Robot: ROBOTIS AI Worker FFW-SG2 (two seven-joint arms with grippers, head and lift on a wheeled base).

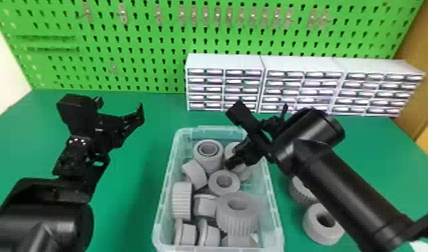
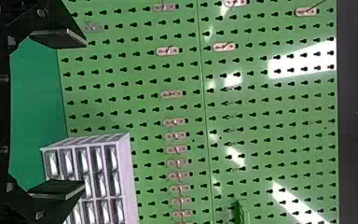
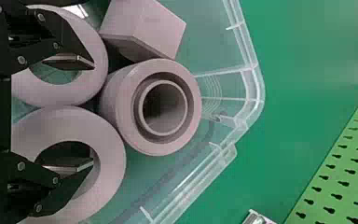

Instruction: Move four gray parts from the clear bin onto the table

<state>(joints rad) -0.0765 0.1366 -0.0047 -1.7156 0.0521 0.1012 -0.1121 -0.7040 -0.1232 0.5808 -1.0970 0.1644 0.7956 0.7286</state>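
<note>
Green desk carries clear bin with many gray parts; in head view, two more rings lie beside it, toward the right edge. Left claw is above desk's left side, right claw at the bin. Left wrist view: left claw stands wide open, empty. Right wrist view: right claw stands open also, unloaded, over gray parts.
</note>
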